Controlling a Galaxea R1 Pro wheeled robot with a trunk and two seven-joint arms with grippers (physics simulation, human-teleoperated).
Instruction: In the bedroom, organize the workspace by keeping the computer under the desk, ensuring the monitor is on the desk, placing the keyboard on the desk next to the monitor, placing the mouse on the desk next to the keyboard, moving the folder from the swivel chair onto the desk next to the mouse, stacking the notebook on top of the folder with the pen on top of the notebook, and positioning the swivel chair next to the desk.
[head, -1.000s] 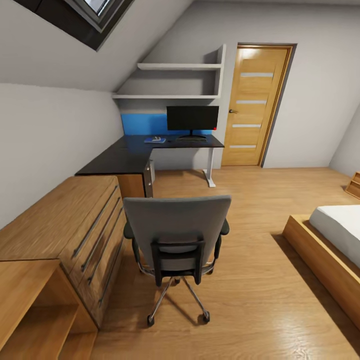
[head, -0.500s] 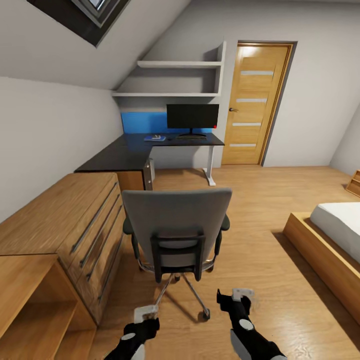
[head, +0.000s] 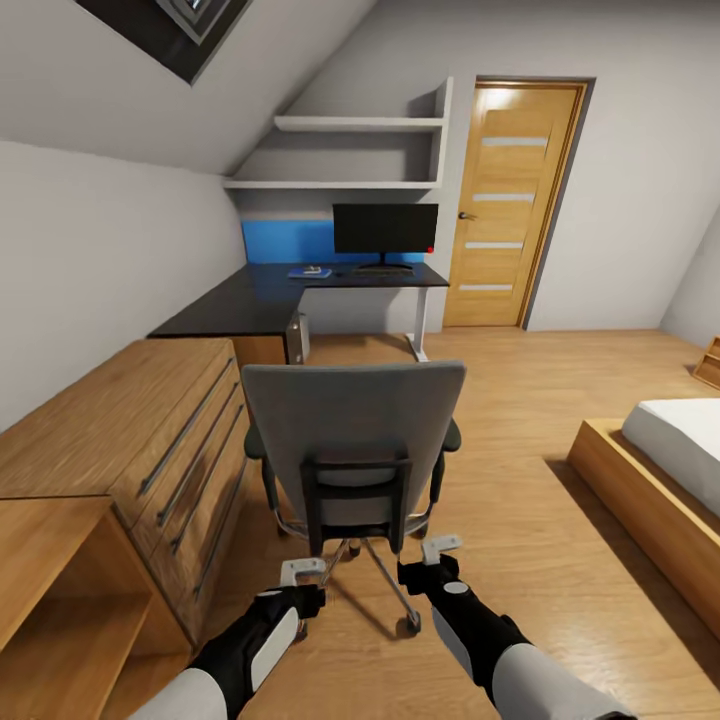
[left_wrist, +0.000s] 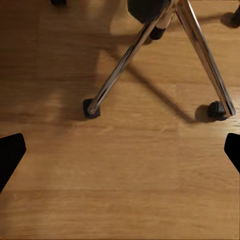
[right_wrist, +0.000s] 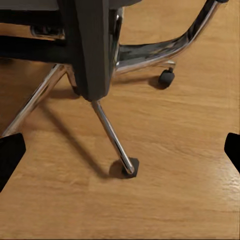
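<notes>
Swivel chair (head: 352, 450) dead ahead at 12 o'clock, back toward robot, well apart from desk (head: 262, 298). Likely rolls easily, heavy-ish, may spin; best hold: stiff backrest edges. Left end effector (head: 300, 572), right end effector (head: 441, 547) low behind chair, both spread, empty.

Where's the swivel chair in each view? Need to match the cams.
Head view: swivel chair centre frame, back toward the camera.
Left wrist view: its chrome legs and casters over the wood floor.
Right wrist view: black back bracket with chrome legs below.
Shared landmark: the chrome star base.
</notes>
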